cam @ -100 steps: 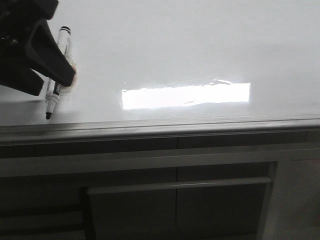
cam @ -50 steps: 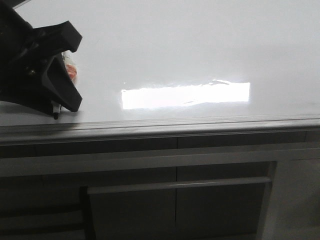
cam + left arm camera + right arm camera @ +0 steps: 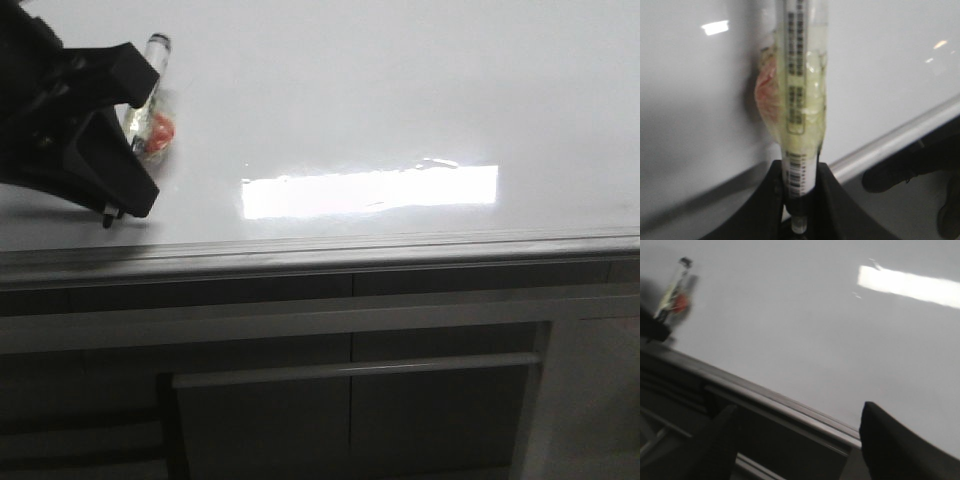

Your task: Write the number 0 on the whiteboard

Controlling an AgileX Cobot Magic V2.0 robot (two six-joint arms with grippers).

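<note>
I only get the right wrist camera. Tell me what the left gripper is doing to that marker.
Observer: In the left wrist view, the left gripper is shut on the marker, with the barrel clamped between its fingers.
Operator: Give me the tip position.
Observer: In the front view, the tip points down just above the edge rail at the board's left. I cannot tell whether it touches.
Operator: Check for ink.
Observer: The front view shows no black stroke on the whiteboard, only the glare patch.
</note>
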